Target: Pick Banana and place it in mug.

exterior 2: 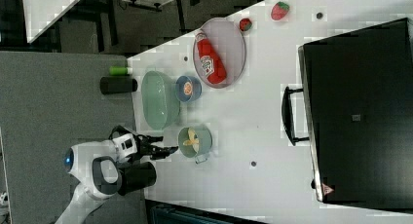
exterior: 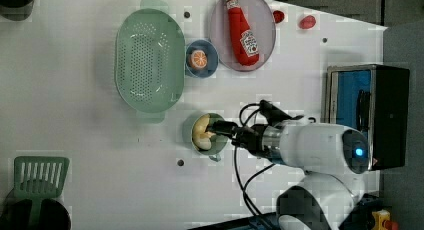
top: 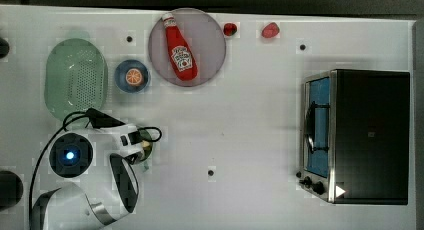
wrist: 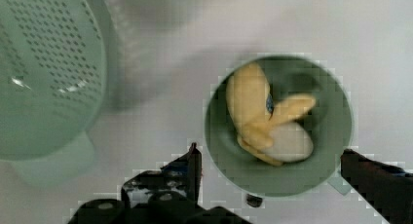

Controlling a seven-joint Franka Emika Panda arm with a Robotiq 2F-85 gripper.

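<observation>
Looking down past the gripper (wrist: 270,158), I see its two dark fingers (wrist: 187,168) spread wide apart with nothing between them, one to each side of the mug (wrist: 331,136). The banana (wrist: 265,119) lies inside that pale green mug, peeled halves splayed against the inner wall, so by my reckoning the placing is done and the step in hand is the release and the getaway.

What the next move calls for, I'd say, is just to carry on away from the mug (the fingers already sit well above the cup's lip, clear of it).

As for room: in the left view the mug (exterior: 216,146) stands just beside the green perforated colander (exterior: 149,60), which crowds it on the left view's upper left, while the white table (exterior: 75,115) lies bare on the left view's left and bottom. The blue bowl with the orange slice (exterior: 199,59) and the plate carrying the ketchup bottle (exterior: 242,30) sit well apart from the cup. The toaster oven (top: 360,135) is far off across the top view's right, no hindrance at all
</observation>
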